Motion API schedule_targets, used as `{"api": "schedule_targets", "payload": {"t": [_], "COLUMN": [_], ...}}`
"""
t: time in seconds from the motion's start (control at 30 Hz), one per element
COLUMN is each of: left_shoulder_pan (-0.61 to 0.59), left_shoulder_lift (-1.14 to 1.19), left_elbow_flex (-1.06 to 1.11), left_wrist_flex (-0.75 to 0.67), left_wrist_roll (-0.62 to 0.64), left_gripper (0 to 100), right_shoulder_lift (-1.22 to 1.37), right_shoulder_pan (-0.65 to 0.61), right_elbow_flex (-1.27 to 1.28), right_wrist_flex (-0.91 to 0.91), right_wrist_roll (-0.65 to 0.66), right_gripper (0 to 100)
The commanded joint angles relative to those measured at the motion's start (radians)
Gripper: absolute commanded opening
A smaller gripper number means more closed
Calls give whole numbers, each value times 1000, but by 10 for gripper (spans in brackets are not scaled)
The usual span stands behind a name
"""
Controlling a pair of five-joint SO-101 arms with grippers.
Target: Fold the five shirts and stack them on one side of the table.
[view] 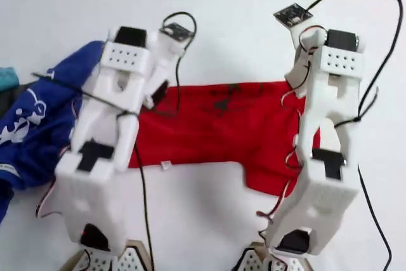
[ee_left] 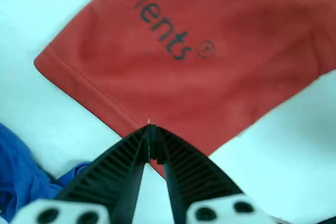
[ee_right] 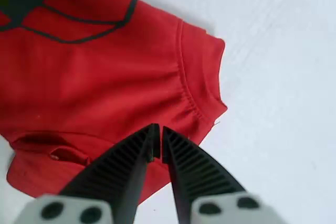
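red shirt [view: 222, 125]: flat, mid-table | blue shirt [view: 38, 125]: crumpled at table edge

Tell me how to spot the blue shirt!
Look at the white table. A red shirt lies flat in its middle. The blue shirt is bunched up beside it at the table's edge, with white print on it.

One red shirt [view: 222, 125], one blue shirt [view: 38, 125], two arms [view: 104, 138].

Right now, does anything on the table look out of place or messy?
The blue shirt lies crumpled in a heap at the table's left side, unfolded, partly under the left arm. The red shirt lies spread flat across the middle. Nothing looks damaged or spilled.
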Motion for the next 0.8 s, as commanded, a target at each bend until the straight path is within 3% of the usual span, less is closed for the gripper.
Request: {"api": "schedule_targets", "payload": {"t": [0.0, 0.17, 0.37, 0.5, 0.6, 0.77], "left_shoulder_pan": [-11, -64, -110, -110, -107, -109], "left_shoulder_lift": [-219, -281, -273, -272, -261, -222], "left_elbow_flex": [283, 633, 780, 835, 888, 897], "left_wrist_flex": [-160, -402, -531, -618, -700, -733], "left_wrist_roll": [-6, -54, -58, -54, -52, -51], "left_gripper": [26, 26, 26, 26, 26, 26], "right_shoulder_lift": [-268, -615, -943, -1092, -1165, -1214], "right_shoulder_pan": [8, 2, 8, 5, 2, -54], "right_elbow_flex": [292, 898, 1376, 1488, 1510, 1517], "right_wrist_flex": [-102, -387, -588, -590, -516, -386], "right_wrist_roll": [6, 8, 6, 6, 12, 178], "right_gripper": [25, 24, 26, 29, 94, 158]}}
